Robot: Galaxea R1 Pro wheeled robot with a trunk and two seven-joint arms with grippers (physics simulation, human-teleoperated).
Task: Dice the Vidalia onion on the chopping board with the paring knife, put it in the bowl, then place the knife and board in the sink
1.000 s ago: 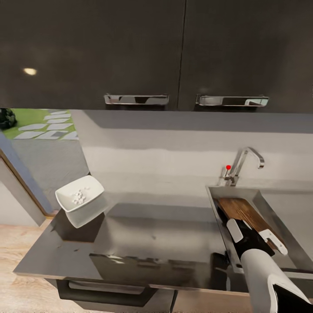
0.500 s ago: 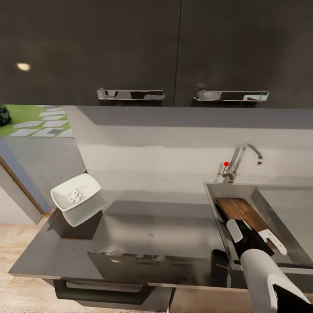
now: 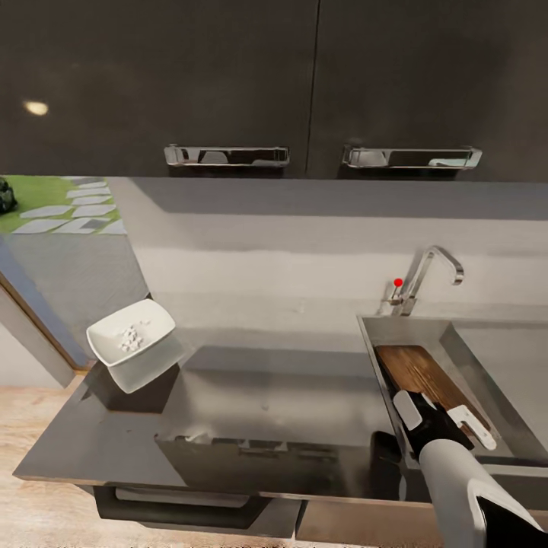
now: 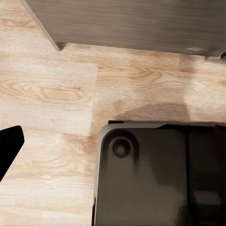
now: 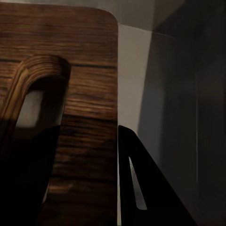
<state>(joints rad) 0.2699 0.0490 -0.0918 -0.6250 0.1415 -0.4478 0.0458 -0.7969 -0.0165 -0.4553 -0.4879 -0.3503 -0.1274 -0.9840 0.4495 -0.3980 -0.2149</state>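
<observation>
Here your right gripper (image 3: pixel 440 409) sits in sink (image 3: pixel 457 339), jaws closed on board (image 3: pixel 415 369); left jaws: cannot tell. Bowl (image 3: pixel 131 335) on countertop (image 3: pixel 266 411).

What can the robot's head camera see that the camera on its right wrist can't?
The head view takes in the bowl of diced onion on the countertop, the tap, the wall cabinets and the right hand reaching into the sink. The right wrist view gives a close look at the slot handle hole. Both see the chopping board inside the sink.
</observation>
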